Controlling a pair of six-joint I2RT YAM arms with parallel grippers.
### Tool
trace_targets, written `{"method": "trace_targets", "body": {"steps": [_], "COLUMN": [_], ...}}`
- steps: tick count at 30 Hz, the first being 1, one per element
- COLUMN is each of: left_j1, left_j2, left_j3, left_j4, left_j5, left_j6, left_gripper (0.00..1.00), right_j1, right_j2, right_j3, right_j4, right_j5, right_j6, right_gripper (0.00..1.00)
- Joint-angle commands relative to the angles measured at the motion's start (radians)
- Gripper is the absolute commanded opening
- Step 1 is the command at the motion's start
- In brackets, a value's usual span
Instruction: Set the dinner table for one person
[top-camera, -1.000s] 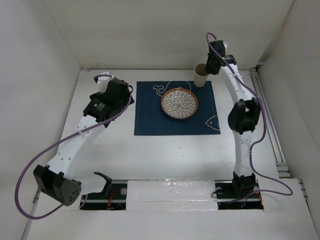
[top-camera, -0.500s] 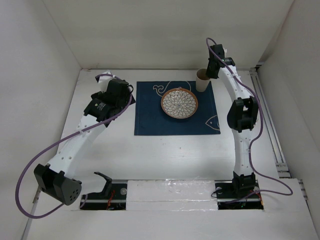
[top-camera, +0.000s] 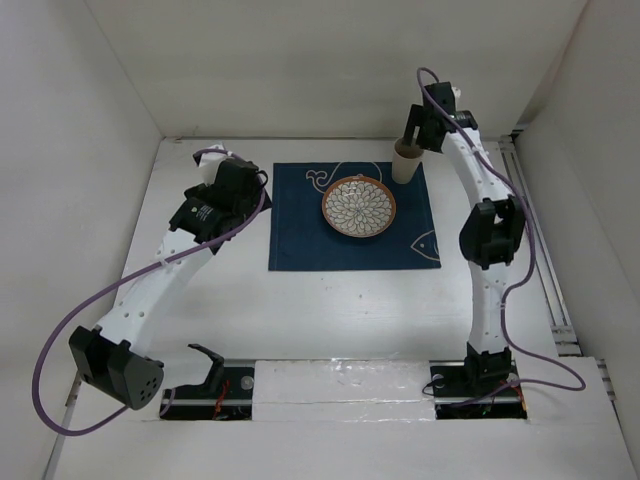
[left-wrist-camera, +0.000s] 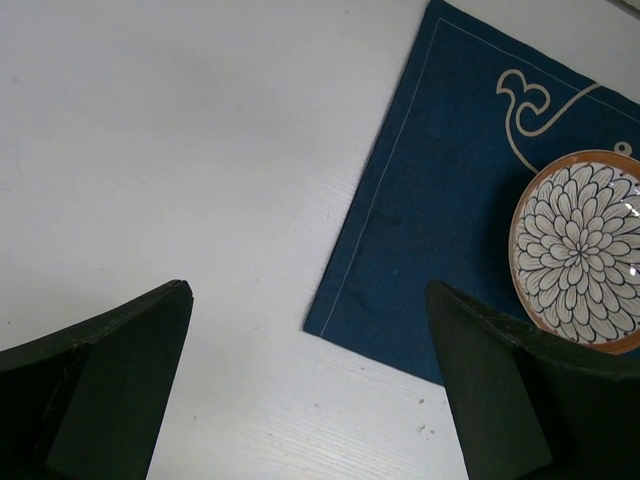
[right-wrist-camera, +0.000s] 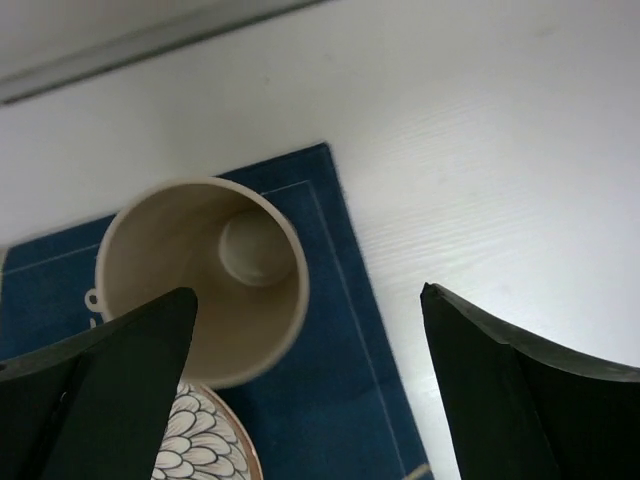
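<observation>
The dinner table is a plain white tabletop. On it lies a navy placemat with a patterned plate in its middle. A beige cup stands upright on the mat's far right corner. My right gripper hangs open just above the cup. In the right wrist view the cup sits below and left of the open right gripper, partly behind the left finger. My left gripper is open over bare table beside the mat's left edge, with a corner of the placemat between its wide fingers and the left gripper holding nothing.
White walls close in the table on the left, back and right. A metal rail runs along the right side. Purple cables loop off both arms. White line drawings of a whale and a fish mark the mat.
The right gripper carried the cup nearer onto the mat's far right corner, then opened and let it go. The left arm has stayed put.
</observation>
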Motion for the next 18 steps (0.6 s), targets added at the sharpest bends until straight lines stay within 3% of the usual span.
{"method": "trace_targets", "body": {"steps": [1, 7, 11, 13, 18], "left_j1": [0.002, 0.002, 0.002, 0.002, 0.002], "left_j2": [-0.016, -0.117, -0.224, -0.225, -0.203], "left_j3": [0.003, -0.114, -0.264, -0.264, -0.264], "left_j4": [-0.003, -0.042, 0.090, 0.090, 0.090], "left_j5": [0.024, -0.060, 0.039, 0.061, 0.044], "left_j6": [0.029, 0.047, 0.058, 0.077, 0.077], "left_gripper": [1.00, 1.00, 1.00, 1.00, 1.00], "right_j1": [0.030, 0.020, -0.043, -0.071, -0.172], "right_j2": [-0.268, -0.635, -0.859, -0.965, -1.063], "right_j3": [-0.043, -0.508, -0.876, -1.044, -1.246], "right_j4": [0.063, 0.115, 0.230, 0.263, 0.234], "right_j5": [0.167, 0.199, 0.073, 0.049, 0.023], "right_j6": [-0.025, 0.048, 0.128, 0.142, 0.214], "right_gripper": [1.00, 1.00, 1.00, 1.00, 1.00]}}
